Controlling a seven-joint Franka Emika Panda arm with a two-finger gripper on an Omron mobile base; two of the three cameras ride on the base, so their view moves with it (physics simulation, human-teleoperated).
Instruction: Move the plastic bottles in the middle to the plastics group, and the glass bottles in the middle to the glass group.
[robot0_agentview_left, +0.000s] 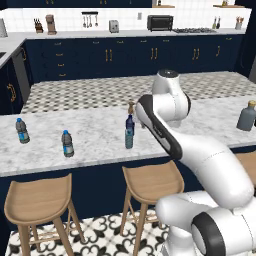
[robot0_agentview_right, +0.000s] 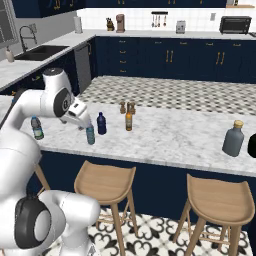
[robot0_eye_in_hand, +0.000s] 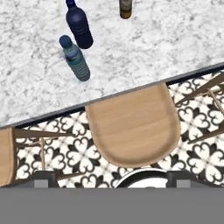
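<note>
With the pincer (robot0_agentview_right: 84, 126) spread wide above the counter (robot0_agentview_right: 165, 140) edge, lower it squarely over the teal bottle (robot0_eye_in_hand: 75, 59), standing just beside the navy bottle (robot0_eye_in_hand: 79, 24), without nudging either.

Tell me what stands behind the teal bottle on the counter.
Just behind the teal bottle stands the navy bottle. Farther right are the amber bottle and two brown shakers. In the left base view the arm covers the shakers partly.
</note>
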